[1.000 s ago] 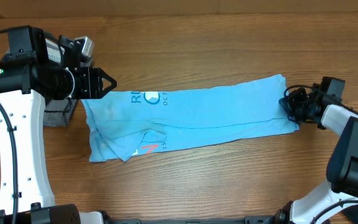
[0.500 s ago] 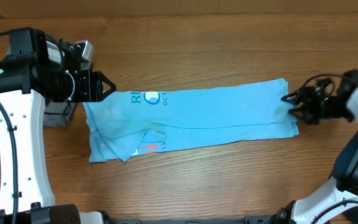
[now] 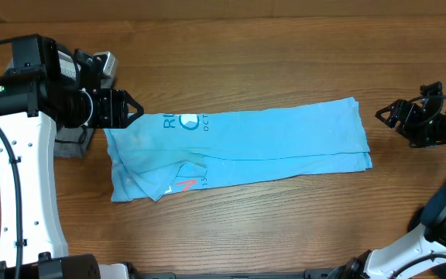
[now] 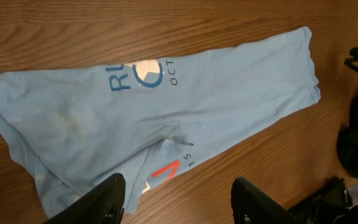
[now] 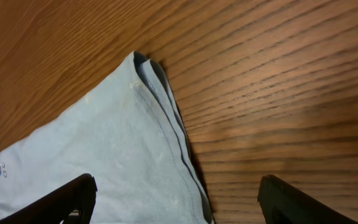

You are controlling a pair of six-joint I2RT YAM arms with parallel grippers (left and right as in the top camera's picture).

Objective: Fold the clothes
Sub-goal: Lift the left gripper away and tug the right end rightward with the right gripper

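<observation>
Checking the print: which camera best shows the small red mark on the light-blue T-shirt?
Left wrist: the small red mark is largest and clearest. Overhead shows it tiny; right wrist shows only the light-blue T-shirt corner.

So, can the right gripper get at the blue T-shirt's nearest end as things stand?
Probably yes: the right gripper hangs open just off the T-shirt, with only bare table between them.
</observation>
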